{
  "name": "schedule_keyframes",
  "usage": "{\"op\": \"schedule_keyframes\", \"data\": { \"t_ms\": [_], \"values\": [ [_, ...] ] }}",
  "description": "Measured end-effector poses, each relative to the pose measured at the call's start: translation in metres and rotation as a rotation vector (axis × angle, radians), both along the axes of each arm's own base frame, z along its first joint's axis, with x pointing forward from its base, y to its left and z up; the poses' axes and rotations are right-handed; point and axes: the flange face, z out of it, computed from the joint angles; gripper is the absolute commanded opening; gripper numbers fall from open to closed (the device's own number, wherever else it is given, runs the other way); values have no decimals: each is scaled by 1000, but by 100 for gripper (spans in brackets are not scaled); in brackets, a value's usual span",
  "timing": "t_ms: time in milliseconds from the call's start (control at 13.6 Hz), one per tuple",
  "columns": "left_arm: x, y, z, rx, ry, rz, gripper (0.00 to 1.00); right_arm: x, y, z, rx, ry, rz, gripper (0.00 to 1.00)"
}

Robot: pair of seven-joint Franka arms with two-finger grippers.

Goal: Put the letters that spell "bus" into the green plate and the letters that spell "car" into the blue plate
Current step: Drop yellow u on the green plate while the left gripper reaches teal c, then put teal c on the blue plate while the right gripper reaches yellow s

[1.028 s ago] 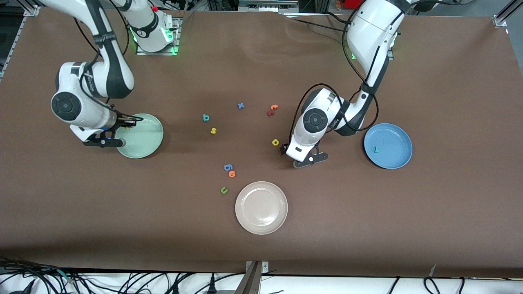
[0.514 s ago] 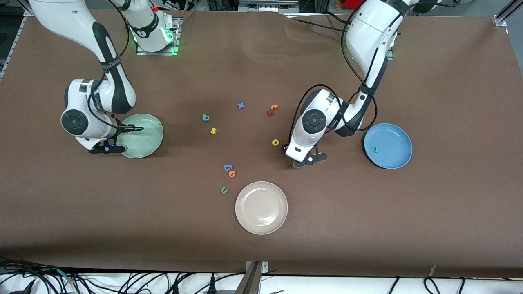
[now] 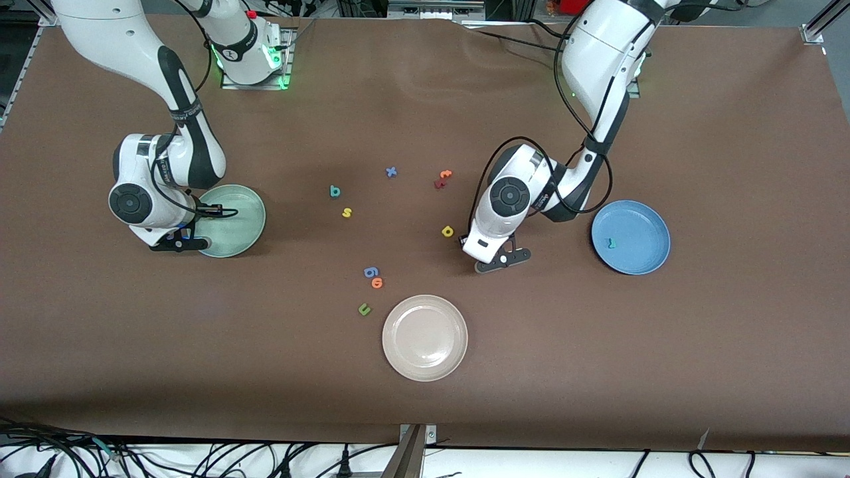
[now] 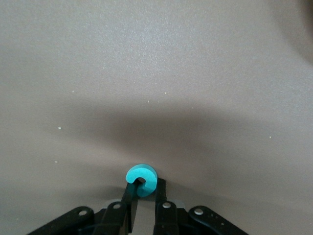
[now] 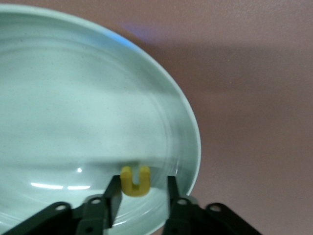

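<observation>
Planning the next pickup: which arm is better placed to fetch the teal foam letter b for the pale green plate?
Right. The right gripper stands open over the pale green plate, the yellow foam u loose between its jaws; the left gripper is shut on a teal foam c.

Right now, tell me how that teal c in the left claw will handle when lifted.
The teal c looks like thick foam, so probably very light and slightly squashy. The left claw pinches it between its open side and curved back, so it might twist. Flat-faced, it likely won't roll if dropped.
</observation>
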Motion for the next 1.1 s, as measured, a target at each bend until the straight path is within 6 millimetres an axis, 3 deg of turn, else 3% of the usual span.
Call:
{"op": "schedule_keyframes", "data": {
  "t_ms": [220, 514, 661, 808, 955, 1102],
  "values": [
    [0, 0, 0, 0, 0, -1, 9, 11, 5, 21, 19, -3, -18, 94],
    [11, 16, 9, 20, 29, -49, 8, 36, 22, 86, 92, 57, -84, 94],
    [27, 46, 28, 29, 67, -106, 8, 39, 37, 103, 124, 58, -136, 94],
    [43, 90, 48, 26, 105, -165, 8, 39, 65, 109, 115, 51, -191, 94],
    [54, 133, 65, 23, 123, -219, 6, 34, 109, 112, 92, 45, -248, 94],
    [49, 168, 77, 60, 121, -266, 5, 24, 160, 112, 66, 36, -304, 93]
  ]
}}
